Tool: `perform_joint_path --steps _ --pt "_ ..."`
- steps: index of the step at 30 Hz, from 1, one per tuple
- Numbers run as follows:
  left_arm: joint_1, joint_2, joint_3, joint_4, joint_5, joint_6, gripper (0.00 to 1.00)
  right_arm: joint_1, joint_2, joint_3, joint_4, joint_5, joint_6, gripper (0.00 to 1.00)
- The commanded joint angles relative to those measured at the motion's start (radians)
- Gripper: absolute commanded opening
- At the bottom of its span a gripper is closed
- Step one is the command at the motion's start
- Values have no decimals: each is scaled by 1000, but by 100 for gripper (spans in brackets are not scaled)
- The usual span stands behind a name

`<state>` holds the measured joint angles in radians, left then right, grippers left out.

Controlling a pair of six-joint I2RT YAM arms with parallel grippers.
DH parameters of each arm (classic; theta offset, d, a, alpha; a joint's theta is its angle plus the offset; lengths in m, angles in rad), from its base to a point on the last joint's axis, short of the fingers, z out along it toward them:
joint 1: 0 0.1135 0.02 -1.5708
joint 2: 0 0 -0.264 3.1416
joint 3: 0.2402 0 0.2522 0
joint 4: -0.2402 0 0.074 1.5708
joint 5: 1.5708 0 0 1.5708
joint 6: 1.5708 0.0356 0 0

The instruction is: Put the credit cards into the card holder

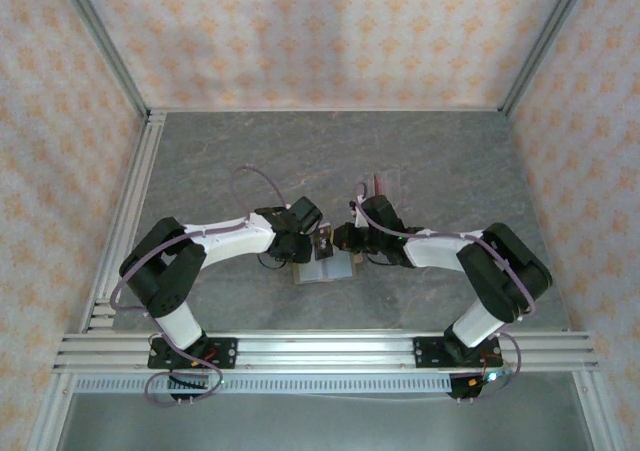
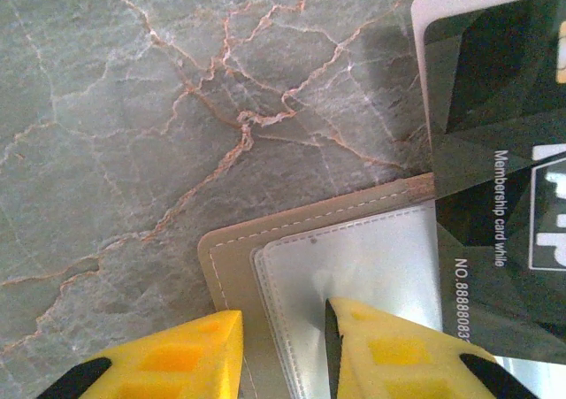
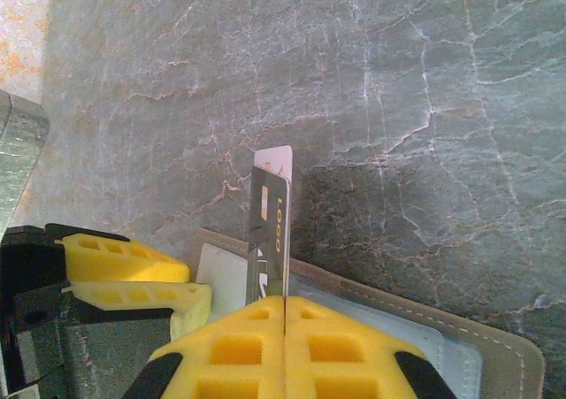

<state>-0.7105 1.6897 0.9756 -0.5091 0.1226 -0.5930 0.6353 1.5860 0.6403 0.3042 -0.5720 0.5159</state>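
The right end effector (image 3: 285, 306) is pressed together on a dark credit card (image 3: 272, 213) held on edge, its long axis pointing straight out past the fingertips. The open card holder (image 3: 478, 350) lies flat on the table (image 3: 424, 107) just beneath that tip, so the next move looks like a tilt down into a clear pocket (image 2: 371, 257). The left end effector (image 2: 283, 315), spread, rests at the card holder's corner beside the card, which reads "Logo", "Membership card while" and "NO.8888083", then is cut off.
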Motion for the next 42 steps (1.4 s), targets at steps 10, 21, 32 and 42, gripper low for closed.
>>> perform_joint_path --steps 10,21,32,42 --pt "11 20 11 -75 -40 -5 31 -2 -56 -8 -19 52 -40 0" --pt "11 21 20 -89 -41 -7 31 -13 -51 -7 -37 55 -59 0" --pt "11 24 25 -89 -39 -14 31 -8 -19 -7 2 11 -38 0" --pt "10 32 35 -94 -34 -22 30 5 -3 -39 71 -28 6 0"
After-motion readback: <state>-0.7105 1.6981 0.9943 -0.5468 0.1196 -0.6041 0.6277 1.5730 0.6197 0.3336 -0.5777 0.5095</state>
